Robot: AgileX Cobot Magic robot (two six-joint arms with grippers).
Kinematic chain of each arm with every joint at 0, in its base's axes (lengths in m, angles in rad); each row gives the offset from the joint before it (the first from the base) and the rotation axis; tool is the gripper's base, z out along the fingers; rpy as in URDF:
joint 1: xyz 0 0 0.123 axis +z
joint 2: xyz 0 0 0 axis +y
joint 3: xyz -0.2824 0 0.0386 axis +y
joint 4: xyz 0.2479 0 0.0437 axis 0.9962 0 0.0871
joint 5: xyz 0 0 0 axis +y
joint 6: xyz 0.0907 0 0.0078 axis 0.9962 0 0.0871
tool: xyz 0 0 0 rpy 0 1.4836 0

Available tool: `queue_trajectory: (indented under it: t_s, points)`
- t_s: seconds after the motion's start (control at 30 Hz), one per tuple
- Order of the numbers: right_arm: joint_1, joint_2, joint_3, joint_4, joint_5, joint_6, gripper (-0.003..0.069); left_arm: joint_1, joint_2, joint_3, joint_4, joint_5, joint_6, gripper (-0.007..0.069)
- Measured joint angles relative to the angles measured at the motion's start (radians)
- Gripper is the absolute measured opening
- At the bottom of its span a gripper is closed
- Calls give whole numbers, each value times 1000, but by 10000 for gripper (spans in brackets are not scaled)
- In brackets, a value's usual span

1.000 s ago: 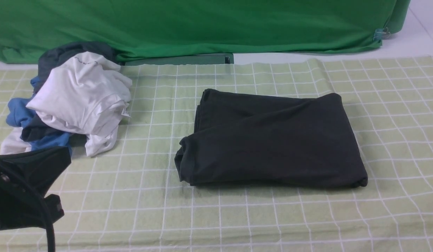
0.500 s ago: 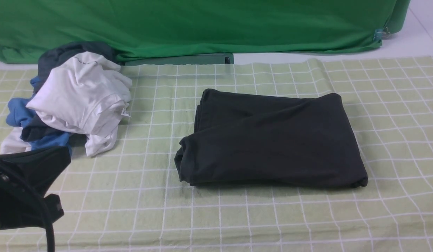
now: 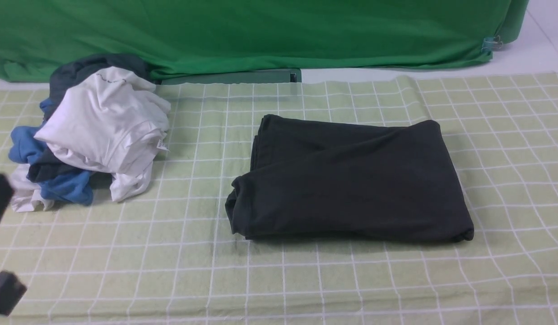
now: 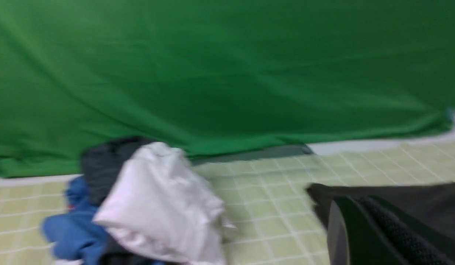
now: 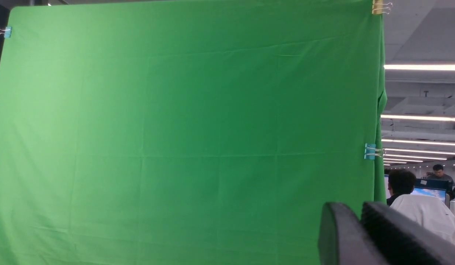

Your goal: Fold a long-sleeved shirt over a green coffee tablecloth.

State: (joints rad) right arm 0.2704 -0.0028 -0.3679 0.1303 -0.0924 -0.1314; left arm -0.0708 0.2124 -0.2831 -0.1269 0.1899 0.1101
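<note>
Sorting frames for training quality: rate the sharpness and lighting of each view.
Front view: sharp, evenly lit, soft shadow under the folded black long-sleeved shirt on the pale green grid tablecloth. Left wrist view: motion-blurred throughout, the pile of white, blue and dark garments smeared. Right wrist view: crisp bright green backdrop, bright ceiling lights, near gripper soft.

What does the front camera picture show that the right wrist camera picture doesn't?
Only the front view shows the folded black long-sleeved shirt lying on the green grid tablecloth, and the pile of white, blue and dark grey garments to its left. Only the right wrist view shows the right gripper, ceiling lights and people at computer screens. Both show the plain green backdrop sheet.
</note>
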Motion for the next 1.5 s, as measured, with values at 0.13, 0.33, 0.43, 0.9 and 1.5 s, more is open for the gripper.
queue_trajectory:
  t_s: [0.13, 0.33, 0.43, 0.9, 1.5]
  points:
    - [0, 0, 0, 0, 0, 0, 101, 95, -125, 124, 0, -18, 1, 11]
    - [0, 0, 0, 0, 0, 1, 117, 144, -211, 284, -1, -12, 1, 11]
    - [0, 0, 0, 0, 0, 0, 121, 144, -212, 288, -1, 7, 1, 11]
    - [0, 0, 0, 0, 0, 0, 141, 144, -212, 288, -1, 44, 25, 11]
    - [0, 0, 0, 0, 0, -10, 178, 144, -212, 288, -1, 44, 31, 11]
